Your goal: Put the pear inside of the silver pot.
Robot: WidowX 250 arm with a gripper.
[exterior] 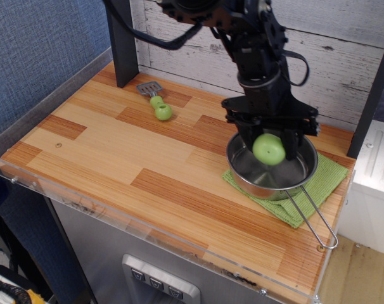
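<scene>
The light-green pear (268,149) is held between the black fingers of my gripper (270,147), hanging just above the inside of the silver pot (245,176). The pot is a shiny shallow steel pan with a long wire loop handle (315,223) pointing toward the front right. It rests on a green cloth (325,179) at the right of the wooden table. The gripper is shut on the pear, directly over the pot's middle.
A small spatula with a green knobbly handle (158,105) lies at the back left of the table. A dark post (121,44) stands at the back left corner. A white plank wall runs behind. The table's clear plastic edge (116,215) lines the front.
</scene>
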